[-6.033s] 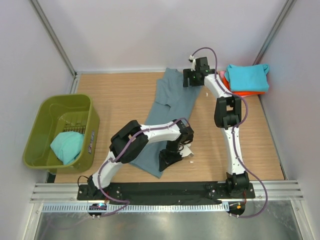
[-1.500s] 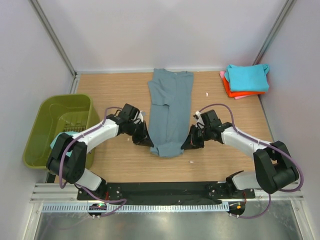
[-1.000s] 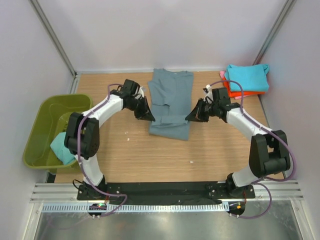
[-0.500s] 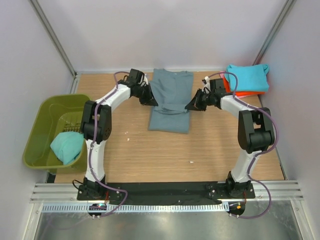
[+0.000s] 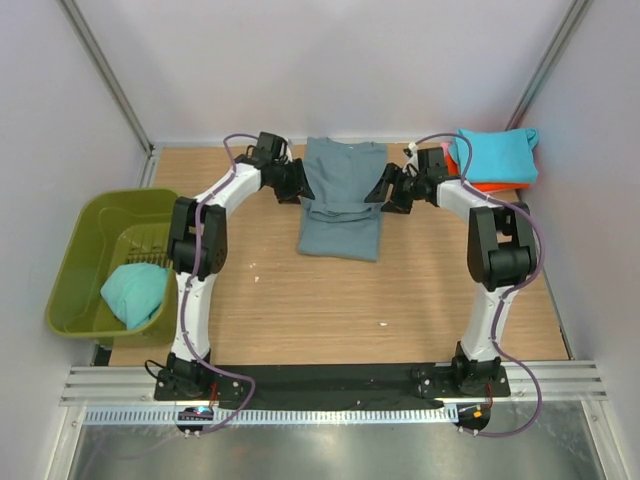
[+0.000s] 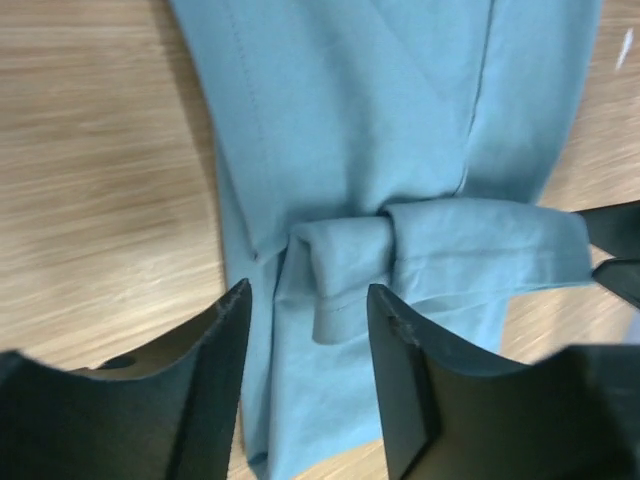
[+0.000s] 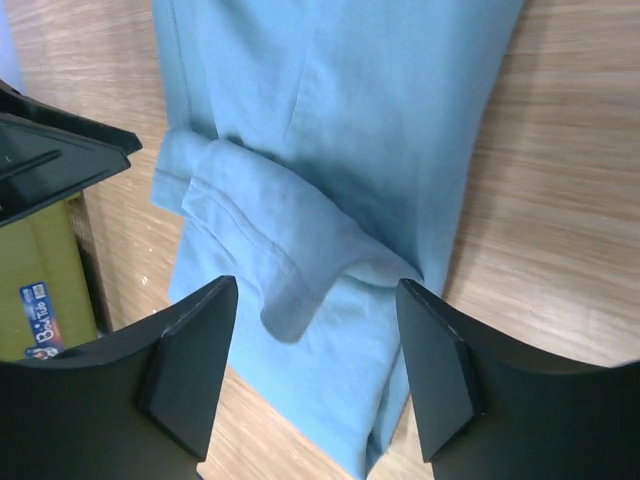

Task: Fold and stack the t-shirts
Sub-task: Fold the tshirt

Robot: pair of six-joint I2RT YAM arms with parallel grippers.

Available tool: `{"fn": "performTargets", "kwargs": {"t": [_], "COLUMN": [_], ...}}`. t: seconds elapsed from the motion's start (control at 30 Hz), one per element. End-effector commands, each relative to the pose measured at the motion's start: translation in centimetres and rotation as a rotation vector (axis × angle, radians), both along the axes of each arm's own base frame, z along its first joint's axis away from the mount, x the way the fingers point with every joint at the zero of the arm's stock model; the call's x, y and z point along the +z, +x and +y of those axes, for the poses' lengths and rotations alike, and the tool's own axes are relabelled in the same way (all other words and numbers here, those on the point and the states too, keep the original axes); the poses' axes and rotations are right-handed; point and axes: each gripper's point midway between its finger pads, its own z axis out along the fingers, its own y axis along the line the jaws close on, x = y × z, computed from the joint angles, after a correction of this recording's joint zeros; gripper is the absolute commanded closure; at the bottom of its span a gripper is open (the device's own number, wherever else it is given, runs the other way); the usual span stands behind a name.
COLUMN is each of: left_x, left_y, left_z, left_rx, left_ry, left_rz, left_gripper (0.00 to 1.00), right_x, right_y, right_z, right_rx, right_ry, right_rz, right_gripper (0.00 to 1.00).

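Observation:
The slate blue-grey t-shirt (image 5: pixel 341 205) lies at the back middle of the table, its near part doubled over with a rumpled hem band (image 6: pixel 450 250) across it. My left gripper (image 5: pixel 297 186) hovers at the shirt's left edge and my right gripper (image 5: pixel 387 192) at its right edge. In the left wrist view my left gripper (image 6: pixel 309 295) stands open above the cloth (image 6: pixel 340 100). The right wrist view shows my right gripper (image 7: pixel 315 290) open over the loose hem roll (image 7: pixel 270 220), holding nothing. A turquoise t-shirt (image 5: pixel 493 154) tops an orange and pink stack (image 5: pixel 487 186) at the back right.
An olive-green tub (image 5: pixel 92 240) stands at the left table edge with a crumpled turquoise t-shirt (image 5: pixel 133 293) inside. White walls and metal corner posts close the table at the back and sides. Small white specks (image 5: pixel 383 324) dot the wood.
Both grippers carried the shirt's near hem toward the back, folding the shirt shorter. Over the last half second both opened and let the hem drop onto the shirt.

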Motion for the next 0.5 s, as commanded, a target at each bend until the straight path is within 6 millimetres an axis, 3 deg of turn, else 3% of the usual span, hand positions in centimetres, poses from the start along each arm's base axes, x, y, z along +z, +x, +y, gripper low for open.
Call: {"fn": "performTargets", "kwargs": {"t": [0.0, 0.1, 0.13, 0.2, 0.27, 0.47], "left_x": [4.1, 3.6, 3.0, 1.7, 0.7, -1.1], "left_y": [-0.1, -4.2, -5.5, -8.3, -10.9, -13.1], "left_z": [1.5, 2.1, 2.2, 2.3, 2.0, 1.4], "left_rx": [-0.030, -0.048, -0.045, -0.034, -0.039, -0.022], "left_ry": [0.059, -0.012, -0.030, -0.075, -0.126, -0.184], "left_rz": [-0.081, 0.047, 0.093, 0.200, 0.292, 0.398], "left_gripper": [0.48, 0.47, 0.46, 0.44, 0.43, 0.37], "right_x": [5.0, 4.7, 3.1, 3.1, 1.4, -1.2], "right_y": [0.5, -3.8, -5.9, -8.1, -10.4, -13.5], "right_z": [-1.7, -1.4, -1.3, -0.5, -0.3, 0.2], "right_rx": [-0.028, -0.006, 0.002, 0.006, 0.011, 0.025], "right_ry": [-0.012, 0.044, 0.062, 0.125, 0.124, 0.125], "right_rz": [-0.097, 0.005, 0.076, 0.130, 0.191, 0.287], "right_gripper": [0.29, 0.27, 0.27, 0.27, 0.27, 0.27]}}
